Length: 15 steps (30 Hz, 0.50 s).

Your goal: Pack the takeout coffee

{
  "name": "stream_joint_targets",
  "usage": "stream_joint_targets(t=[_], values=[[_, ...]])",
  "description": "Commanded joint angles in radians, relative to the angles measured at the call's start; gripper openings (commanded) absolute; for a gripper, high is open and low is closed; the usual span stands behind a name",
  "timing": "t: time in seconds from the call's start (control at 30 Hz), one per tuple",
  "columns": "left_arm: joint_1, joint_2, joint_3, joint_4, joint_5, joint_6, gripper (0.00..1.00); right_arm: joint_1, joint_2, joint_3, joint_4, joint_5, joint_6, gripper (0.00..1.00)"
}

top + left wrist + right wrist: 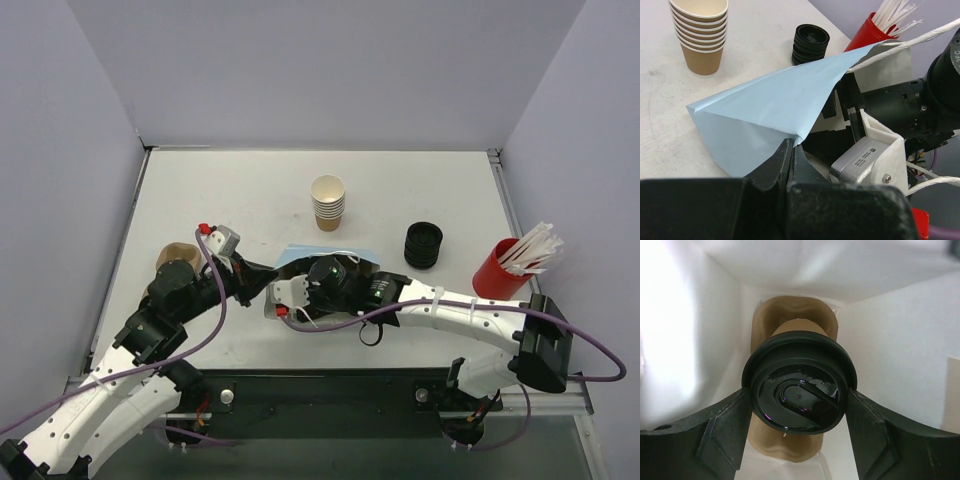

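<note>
Right gripper (799,409) is sitting inside the pale blue paper bag (765,115), its fingers clamping the takeout coffee (799,390) at the black lid's rim. A tan pulp carrier (767,320) is showing behind the cup; whether the cup is seated in it, cannot tell. Left gripper (789,162) is pinching the bag's mouth edge, fingers together on the paper. The bag is standing on the table (660,125).

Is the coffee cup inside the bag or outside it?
Inside: the lidded coffee cup, held in the right gripper, has white bag walls all around it.
</note>
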Motion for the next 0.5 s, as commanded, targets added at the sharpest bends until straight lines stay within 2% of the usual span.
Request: stream_joint_targets(t=[0.0, 0.1, 0.3, 0.47], values=[[-0.005, 0.005, 0.021, -0.002, 0.004, 0.019, 0.0, 0.002, -0.002, 0.065, -0.001, -0.017, -0.016, 0.37], [-0.005, 0.008, 0.024, -0.008, -0.002, 0.014, 0.0, 0.004, 0.008, 0.07, -0.021, -0.023, -0.025, 0.37], [-0.006, 0.013, 0.035, -0.022, -0.002, 0.004, 0.0, -0.001, 0.044, 0.054, 0.042, 0.023, -0.042, 0.37], [-0.006, 0.014, 0.041, -0.045, -0.011, 0.027, 0.0, -0.007, 0.008, 0.047, 0.051, 0.048, -0.014, 0.36]])
